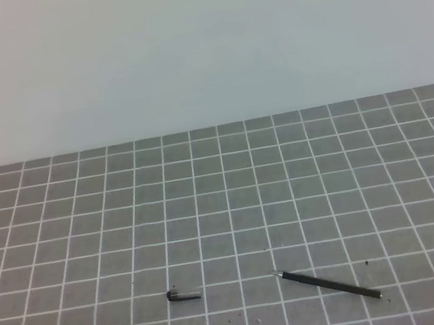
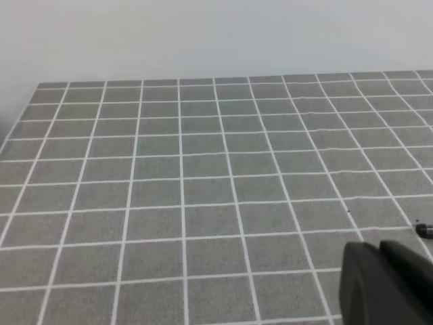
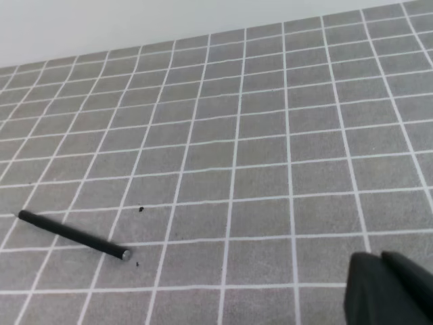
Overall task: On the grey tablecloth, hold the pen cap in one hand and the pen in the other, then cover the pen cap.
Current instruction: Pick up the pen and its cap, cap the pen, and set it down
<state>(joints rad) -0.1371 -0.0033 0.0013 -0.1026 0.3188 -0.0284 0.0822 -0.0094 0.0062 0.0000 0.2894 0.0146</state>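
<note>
Exterior high view: pen [image 1: 329, 284] and cap [image 1: 182, 295] lie apart on the grey cloth [image 1: 224, 210].
Both are light, stiff and slippery, best pinched mid-barrel; both end effectors are closed and empty.

Grey tablecloth [image 1: 224, 210]: flat grey, thin white grid lines forming small squares, a few dark specks near the pen. Pen [image 1: 329, 285]: black body, small silvery tip. Pen cap [image 1: 183, 296], left of the pen: black. Both gripper bodies in the wrist views: black. Wall [image 1: 199, 42] behind the tablecloth: plain pale grey-white.

High view overlooks the grey tablecloth [image 1: 303, 190]; both wrist views skim it low.
</note>
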